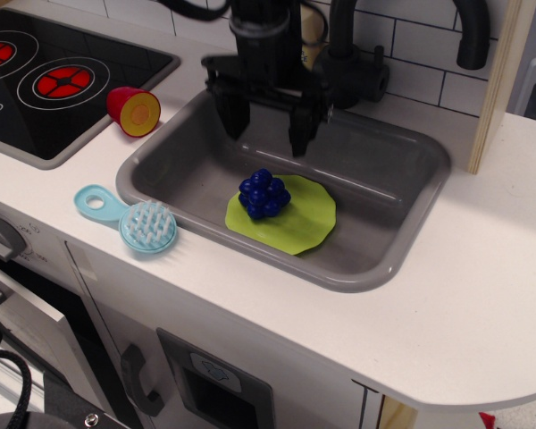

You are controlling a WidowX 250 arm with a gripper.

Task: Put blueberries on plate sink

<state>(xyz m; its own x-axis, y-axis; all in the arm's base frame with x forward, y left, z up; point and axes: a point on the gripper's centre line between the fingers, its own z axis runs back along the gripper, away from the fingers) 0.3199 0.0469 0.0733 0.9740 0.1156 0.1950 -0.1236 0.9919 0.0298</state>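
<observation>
The blueberries [264, 194], a deep blue glossy cluster, lie on the left part of the lime-green plate [305, 219]. The plate lies flat on the bottom of the grey sink [402, 237]. My black gripper [268, 127] hangs above the sink, up and behind the berries, clear of them. Its two fingers are spread apart and hold nothing.
A light-blue round brush [129, 219] lies on the white counter left of the sink. A red and yellow toy cup [133, 110] lies on its side by the black stovetop [49, 79]. A black faucet [357, 54] stands behind the sink. A wooden post [500, 80] rises at the right.
</observation>
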